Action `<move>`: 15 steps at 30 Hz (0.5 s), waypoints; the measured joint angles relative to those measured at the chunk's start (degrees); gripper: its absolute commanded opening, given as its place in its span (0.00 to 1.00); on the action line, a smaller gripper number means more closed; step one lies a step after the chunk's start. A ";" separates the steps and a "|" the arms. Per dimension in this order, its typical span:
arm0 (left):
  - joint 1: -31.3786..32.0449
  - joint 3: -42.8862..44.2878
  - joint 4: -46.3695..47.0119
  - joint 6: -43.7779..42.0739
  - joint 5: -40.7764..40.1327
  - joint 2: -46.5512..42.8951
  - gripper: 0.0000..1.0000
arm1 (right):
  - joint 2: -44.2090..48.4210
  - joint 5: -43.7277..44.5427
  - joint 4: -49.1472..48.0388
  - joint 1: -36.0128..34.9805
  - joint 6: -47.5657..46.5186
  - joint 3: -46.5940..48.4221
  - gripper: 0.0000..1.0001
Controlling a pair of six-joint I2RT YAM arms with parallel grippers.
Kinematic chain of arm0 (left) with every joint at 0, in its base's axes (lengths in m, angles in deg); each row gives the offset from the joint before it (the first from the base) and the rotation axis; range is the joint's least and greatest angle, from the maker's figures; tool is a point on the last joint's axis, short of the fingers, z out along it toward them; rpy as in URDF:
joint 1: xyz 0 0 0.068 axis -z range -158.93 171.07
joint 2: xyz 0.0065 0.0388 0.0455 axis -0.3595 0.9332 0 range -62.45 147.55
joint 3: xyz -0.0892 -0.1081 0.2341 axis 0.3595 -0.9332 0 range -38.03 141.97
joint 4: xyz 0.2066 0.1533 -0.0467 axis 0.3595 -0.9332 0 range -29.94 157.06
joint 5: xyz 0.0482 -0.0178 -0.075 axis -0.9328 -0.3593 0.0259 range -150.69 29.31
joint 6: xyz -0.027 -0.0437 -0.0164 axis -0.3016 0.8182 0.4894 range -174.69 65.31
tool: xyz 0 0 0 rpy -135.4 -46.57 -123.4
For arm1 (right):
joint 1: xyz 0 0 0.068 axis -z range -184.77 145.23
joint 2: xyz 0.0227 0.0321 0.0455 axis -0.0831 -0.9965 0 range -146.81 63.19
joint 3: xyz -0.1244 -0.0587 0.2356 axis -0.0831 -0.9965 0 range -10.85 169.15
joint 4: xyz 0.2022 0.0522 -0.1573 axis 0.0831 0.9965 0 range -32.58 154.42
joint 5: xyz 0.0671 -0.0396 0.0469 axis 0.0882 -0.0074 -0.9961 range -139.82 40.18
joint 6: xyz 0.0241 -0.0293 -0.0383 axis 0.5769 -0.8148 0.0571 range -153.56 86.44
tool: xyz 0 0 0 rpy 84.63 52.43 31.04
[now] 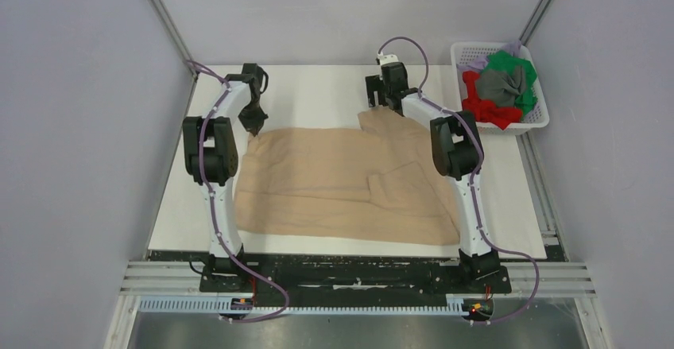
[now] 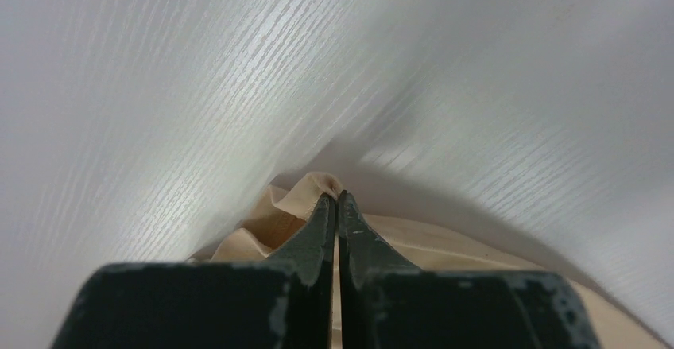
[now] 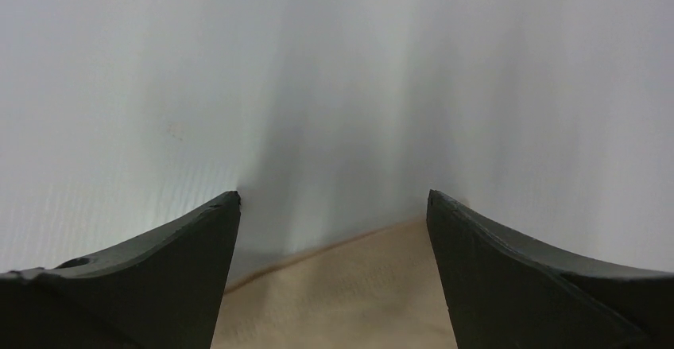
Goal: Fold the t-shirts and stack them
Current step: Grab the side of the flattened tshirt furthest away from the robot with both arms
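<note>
At its far corner, left pincer grips t-shirt.

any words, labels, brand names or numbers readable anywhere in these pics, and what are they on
None: no text can be read in any view.
The beige t-shirt is plain.
The white basket and the heap of shirts in it show no print.
The left arm and right arm show no legible marking.

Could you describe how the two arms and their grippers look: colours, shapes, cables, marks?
The left arm and right arm have white links with bulky black joints. A lavender cable runs along each. The left gripper and right gripper have dark tapered fingers; the left ones show chipped paint.
</note>
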 measured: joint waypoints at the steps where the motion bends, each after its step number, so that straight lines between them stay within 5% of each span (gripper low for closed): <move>1: 0.00 -0.63 0.15 0.00 0.07 -0.22 0.02 | 1.25 0.57 0.83 0.00 -0.24 -1.60 0.89; 8: 0.07 -3.48 1.29 0.00 0.57 -2.32 0.02 | 5.70 4.94 5.01 -0.17 -3.61 -6.14 0.87; 15: 0.28 -5.70 3.10 -0.02 2.03 -4.39 0.02 | 6.99 5.31 5.53 -0.17 -3.82 -8.11 0.66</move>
